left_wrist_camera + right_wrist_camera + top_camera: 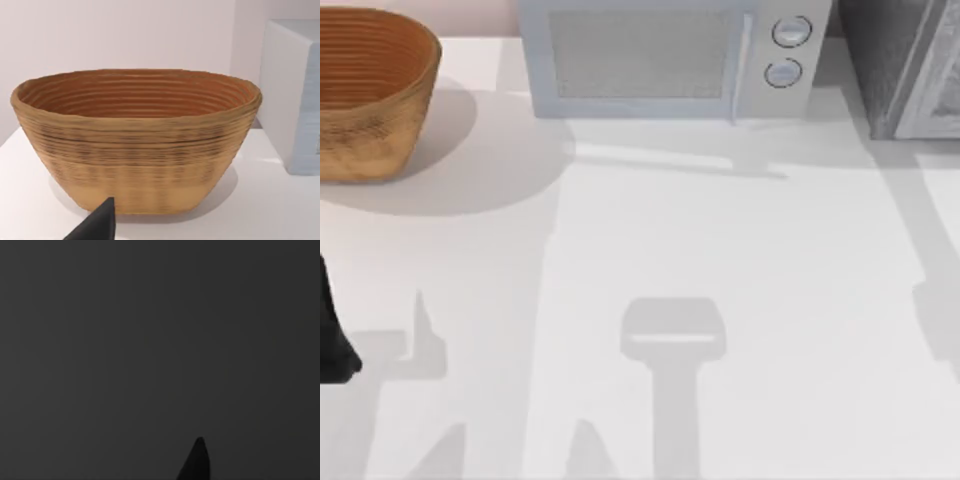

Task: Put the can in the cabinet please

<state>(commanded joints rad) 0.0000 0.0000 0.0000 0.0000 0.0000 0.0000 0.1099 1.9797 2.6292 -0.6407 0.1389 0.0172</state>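
Note:
The can is out of view. The cabinet, dark grey and speckled with a pale white-framed door panel, stands at the table's far right corner, cut off by the top view's edge. My left arm shows as a black shape at the left edge of the table, well short of the cabinet. One dark fingertip of the left gripper points toward a woven basket. The right wrist view is dark.
A brown woven basket, with nothing visible inside it, sits at the far left. A white microwave with two round knobs stands at the back centre, between basket and cabinet. The white tabletop carries arm shadows.

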